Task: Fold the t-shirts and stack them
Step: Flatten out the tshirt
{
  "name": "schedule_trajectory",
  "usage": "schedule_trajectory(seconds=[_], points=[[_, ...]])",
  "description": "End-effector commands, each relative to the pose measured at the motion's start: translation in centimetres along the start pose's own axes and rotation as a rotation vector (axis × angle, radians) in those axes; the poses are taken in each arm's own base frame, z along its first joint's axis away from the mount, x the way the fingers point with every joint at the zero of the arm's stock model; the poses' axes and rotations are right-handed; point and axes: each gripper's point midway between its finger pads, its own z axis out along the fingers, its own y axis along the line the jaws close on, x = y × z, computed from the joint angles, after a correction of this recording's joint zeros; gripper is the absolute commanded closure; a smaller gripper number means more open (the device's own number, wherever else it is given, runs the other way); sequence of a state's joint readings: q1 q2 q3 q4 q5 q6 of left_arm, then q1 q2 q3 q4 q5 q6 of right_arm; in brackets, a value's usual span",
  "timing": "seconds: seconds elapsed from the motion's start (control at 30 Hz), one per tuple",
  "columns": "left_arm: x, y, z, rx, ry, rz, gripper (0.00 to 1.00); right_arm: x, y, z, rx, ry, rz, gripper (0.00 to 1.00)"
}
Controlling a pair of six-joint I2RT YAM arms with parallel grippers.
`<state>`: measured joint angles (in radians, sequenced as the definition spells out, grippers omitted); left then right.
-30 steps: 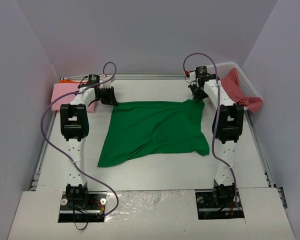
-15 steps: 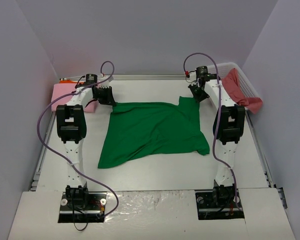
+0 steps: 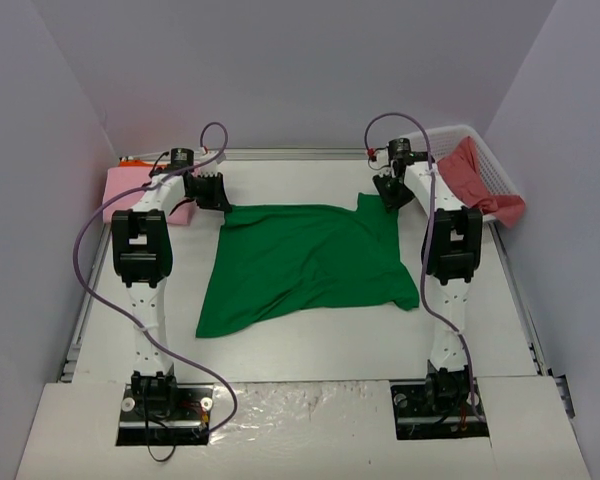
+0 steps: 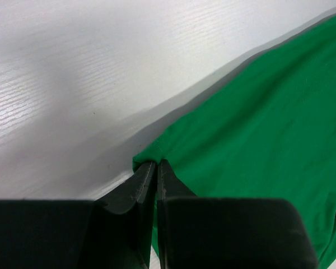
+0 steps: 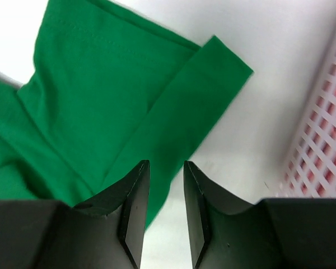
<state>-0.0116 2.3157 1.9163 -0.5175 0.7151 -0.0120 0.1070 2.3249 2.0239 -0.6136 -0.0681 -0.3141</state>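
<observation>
Green cloth is pinched between the tips of the left jaws, which are clenched on the far-left corner of the green t-shirt [image 4: 257,140]. In the left wrist view that corner comes to a small peak right at the closed tips, and the rest of the shirt spreads away to the right over the white bench [image 4: 73,67].

The right jaws stand parted and grasp nothing. In the right wrist view a clear gap shows between the two dark fingers [image 5: 135,207]. The shirt's short sleeve [image 5: 179,117] lies flat on the bench beyond and below them, its hem running up and to the right, and no cloth sits in the gap. Just right of these jaws is the white lattice basket [image 5: 325,140].

From above, the green t-shirt [image 3: 310,265] lies spread in the middle of the bench [image 3: 310,175] between the two arms, with its far edge near both jaws and its near-left corner reaching toward the arm bases. A folded pink t-shirt [image 3: 130,185] rests at the far-left corner, a sliver of orange cloth [image 3: 132,160] showing just behind it. A coral red t-shirt [image 3: 480,180] hangs over the rim of the basket [image 3: 450,132] at the far right.
</observation>
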Motion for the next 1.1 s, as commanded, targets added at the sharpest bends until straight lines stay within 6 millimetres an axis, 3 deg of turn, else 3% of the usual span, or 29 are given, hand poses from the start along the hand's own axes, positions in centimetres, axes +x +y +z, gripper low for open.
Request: schedule_trajectory(seconds=[0.0, 0.2, 0.5, 0.9, 1.07], points=[[-1.8, -0.9, -1.9, -0.002, -0.053, 0.023, 0.98, 0.0, 0.6, 0.7, -0.005, 0.033, -0.002, 0.73], [-1.3, -0.6, -1.6, -0.010, -0.039, 0.021, 0.98, -0.4, 2.0, 2.2, -0.010, 0.048, -0.030, 0.73], [-1.3, -0.6, -1.6, -0.011, -0.041, 0.018, 0.98, -0.9, 2.3, 1.7, -0.008, 0.039, -0.039, 0.72], [-1.0, -0.6, -1.5, -0.006, -0.036, 0.019, 0.98, 0.6, 1.8, 2.6, 0.022, 0.085, -0.056, 0.73], [-1.0, -0.8, -1.5, 0.001, -0.038, 0.021, 0.98, 1.0, 1.8, 2.8, 0.019, 0.097, -0.059, 0.78]])
